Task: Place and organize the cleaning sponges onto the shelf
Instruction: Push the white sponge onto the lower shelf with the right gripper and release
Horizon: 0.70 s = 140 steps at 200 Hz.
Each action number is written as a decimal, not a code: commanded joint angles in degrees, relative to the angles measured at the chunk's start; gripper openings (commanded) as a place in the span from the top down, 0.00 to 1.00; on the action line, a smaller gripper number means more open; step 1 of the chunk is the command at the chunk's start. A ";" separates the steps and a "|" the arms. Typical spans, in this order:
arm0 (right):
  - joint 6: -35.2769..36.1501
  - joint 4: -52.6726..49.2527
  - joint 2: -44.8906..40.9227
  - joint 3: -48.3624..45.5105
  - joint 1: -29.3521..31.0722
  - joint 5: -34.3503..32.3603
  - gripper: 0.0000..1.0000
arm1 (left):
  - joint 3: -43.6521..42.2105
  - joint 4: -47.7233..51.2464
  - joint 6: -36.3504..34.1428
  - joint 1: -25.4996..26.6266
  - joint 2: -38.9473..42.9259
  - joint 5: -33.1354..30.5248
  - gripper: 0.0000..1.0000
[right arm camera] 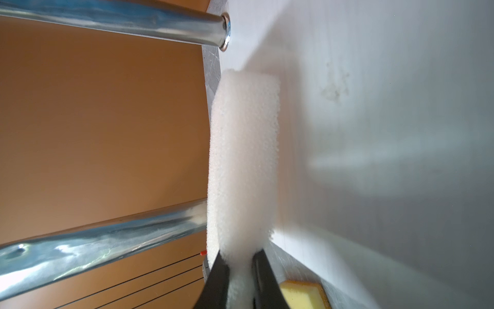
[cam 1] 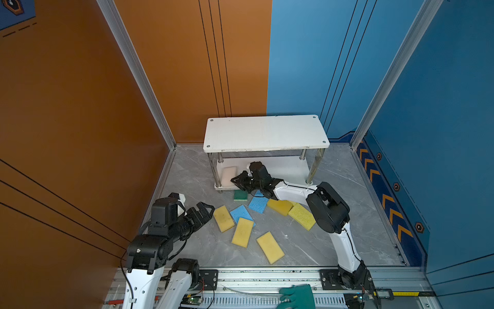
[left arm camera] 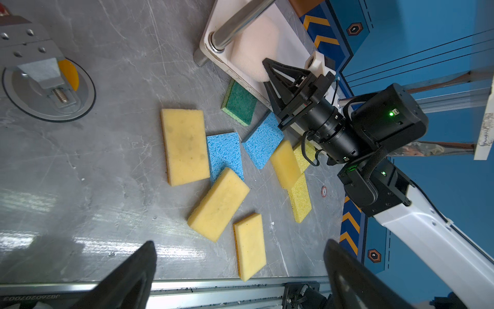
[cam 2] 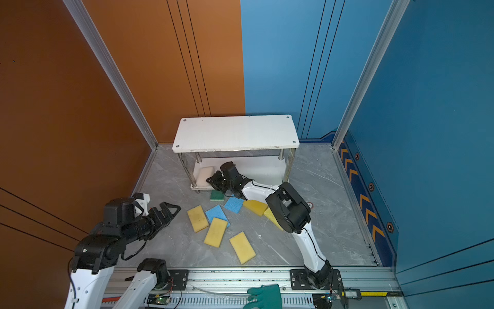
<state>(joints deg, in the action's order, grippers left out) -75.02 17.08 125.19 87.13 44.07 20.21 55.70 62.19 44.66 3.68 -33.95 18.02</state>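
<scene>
Right gripper (right arm camera: 240, 263): narrow, pinching one end of the pale pink sponge (right arm camera: 244, 160).
Pale pink sponge: on the shelf's (cam 1: 264, 133) lower board, left end.
Left gripper (cam 1: 205, 211): spread wide, empty, beside a yellow sponge (cam 1: 223, 218).
Table (cam 1: 334, 187): yellow sponges, blue sponges (cam 1: 242, 214) and a dark green sponge (cam 1: 240, 195), loose before the shelf.

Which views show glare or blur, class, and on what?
Right wrist view: chrome posts throw bright streaks, the pale sponge looks sharp, the yellow sponge soft. Left wrist view: glare whitens the table near the rail. In both top views: even light, faint shadows.
</scene>
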 commanded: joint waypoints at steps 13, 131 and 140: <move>-0.72 0.06 2.44 3.09 -0.13 -2.19 0.85 | 0.86 1.53 -2.03 -1.30 -0.47 2.74 0.02; 1.66 -7.20 0.95 2.67 -0.23 -3.74 0.42 | 0.40 1.66 -3.00 -3.59 -0.85 5.46 0.02; 2.32 -8.86 0.70 2.95 -0.22 -3.98 0.42 | 0.29 1.66 -2.96 -3.68 -0.80 5.64 0.02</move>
<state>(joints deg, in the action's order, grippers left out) -75.02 15.86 127.50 89.56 44.07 18.81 55.70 62.65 42.87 0.62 -34.61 21.74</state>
